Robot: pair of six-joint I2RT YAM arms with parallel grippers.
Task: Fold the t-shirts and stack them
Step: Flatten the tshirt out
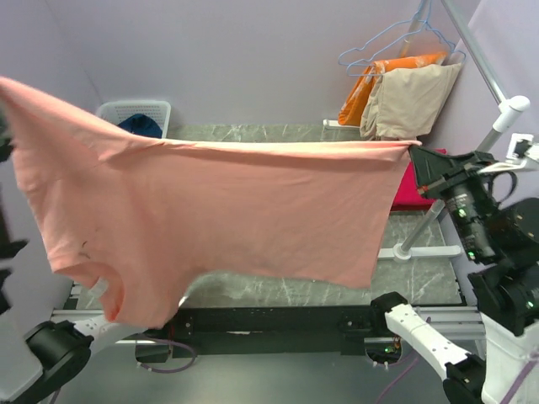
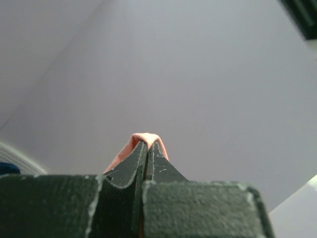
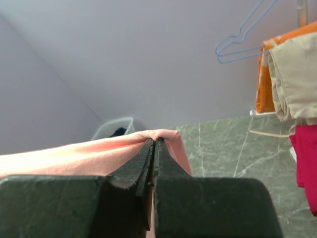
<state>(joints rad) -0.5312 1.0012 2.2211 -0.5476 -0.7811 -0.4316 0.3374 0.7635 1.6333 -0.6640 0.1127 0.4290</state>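
You see a plain salmon-pink t-shirt [image 1: 236,210], no print, with one small dark mark near its lower left; the crimson t-shirt [image 1: 411,192] at the right is plain too; the navy cloth [image 1: 141,126] lies in a white latticed basket [image 1: 126,108]; the table [image 1: 253,133] is grey-green marble with pale veins; the hangers [image 1: 396,38] are light blue, carrying an orange garment [image 1: 355,99] and a beige garment [image 1: 414,99]; the wall [image 1: 253,59] is pale lilac.

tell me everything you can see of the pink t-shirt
The salmon-pink t-shirt is plain, thin soft cloth, held up in the air and spread wide. The left gripper and the right gripper are each shut on one end of its upper edge, which runs taut. The rest hangs loose, with a small dark mark near its lower left.
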